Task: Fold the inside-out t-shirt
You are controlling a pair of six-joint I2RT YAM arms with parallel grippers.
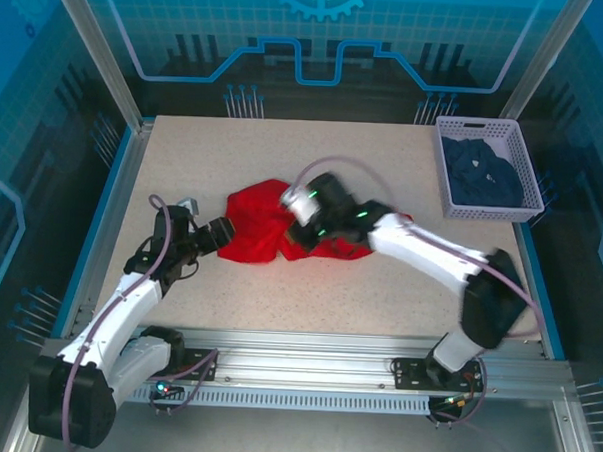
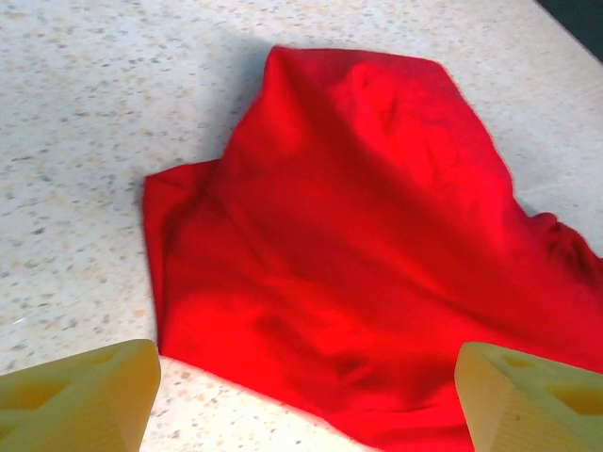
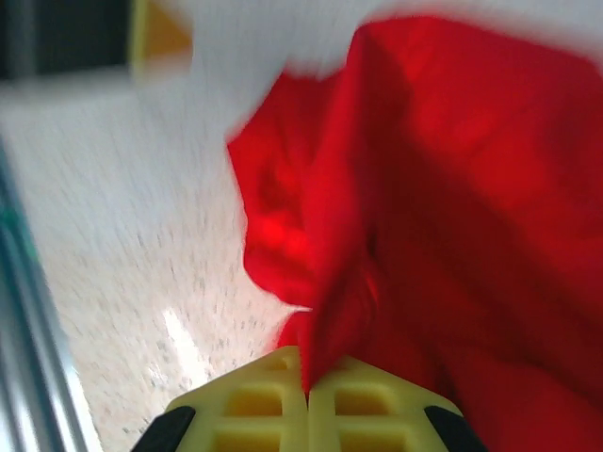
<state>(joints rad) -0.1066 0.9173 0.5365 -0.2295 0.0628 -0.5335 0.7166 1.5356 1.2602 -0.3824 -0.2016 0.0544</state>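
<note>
The bright red t-shirt (image 1: 257, 224) lies crumpled near the middle of the table, plain red side showing. My left gripper (image 1: 224, 233) sits at its left edge, open; the yellow fingers (image 2: 80, 395) stand wide apart with the shirt's (image 2: 358, 235) near hem between and just beyond them. My right gripper (image 1: 300, 204) is over the heap's upper middle, shut on a raised fold of the red t-shirt (image 3: 424, 207), which rises from between the closed yellow fingertips (image 3: 273, 395). Part of the cloth is hidden under the right arm.
A white basket (image 1: 454, 183) at the back right holds a dark navy garment (image 1: 487, 174). Blue-edged rails border the table (image 1: 285, 150). The speckled tabletop lies bare to the left of and behind the shirt.
</note>
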